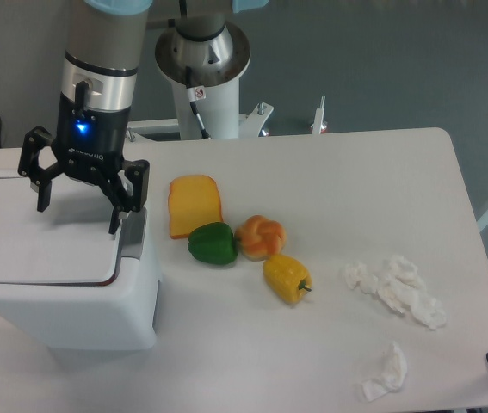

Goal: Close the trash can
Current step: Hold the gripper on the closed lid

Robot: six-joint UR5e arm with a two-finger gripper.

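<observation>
The trash can (63, 305) is a large boxy white bin at the left edge of the table. Its flat white lid (41, 237) lies down on the rim, with only a thin dark line along its front edge. The grey push tab (132, 243) shows at the lid's right side. My gripper (78, 218) hangs just above the lid's right half, open, with nothing between its black fingers. The right fingertip (113, 229) is close to the grey tab.
Right of the bin lie a slice of yellow bread (194, 205), a green pepper (213, 243), a bun (261, 237) and a yellow pepper (287, 278). Crumpled white tissues (396, 291) and one smaller piece (387, 371) lie at the right front. The arm's base (202, 69) stands behind.
</observation>
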